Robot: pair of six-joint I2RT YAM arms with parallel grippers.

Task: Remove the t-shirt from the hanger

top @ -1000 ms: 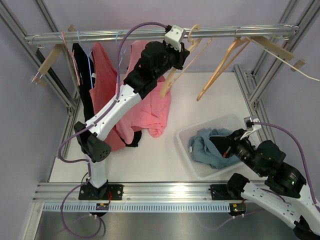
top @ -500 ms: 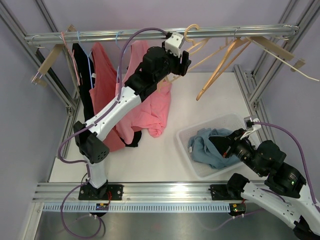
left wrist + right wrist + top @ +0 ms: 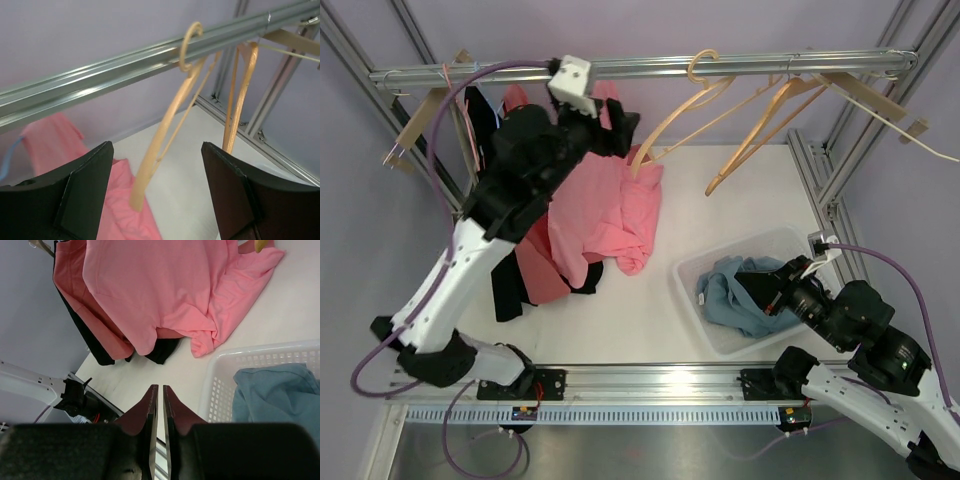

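Note:
The pink t-shirt (image 3: 610, 205) hangs low from the rail, with one arm of a wooden hanger (image 3: 670, 120) free in front of it. That hanger's hook sits on the rail (image 3: 770, 65). My left gripper (image 3: 620, 125) is open just left of the hanger and holds nothing. In the left wrist view the hanger (image 3: 167, 125) runs down between the spread fingers (image 3: 85, 190) in front of the pink t-shirt (image 3: 117, 215). My right gripper (image 3: 160, 390) hovers beside the basket with its jaws nearly together and nothing between them.
A white basket (image 3: 685, 285) at the right front holds a blue t-shirt (image 3: 730, 295). Two bare wooden hangers (image 3: 760, 130) hang further right on the rail. A darker pink and a black garment (image 3: 505, 290) hang at the left. Frame posts stand at both sides.
My left gripper opened, let go of the hanger and swung left along the rail. The hanger dropped back to hang by its hook. The right arm stayed put.

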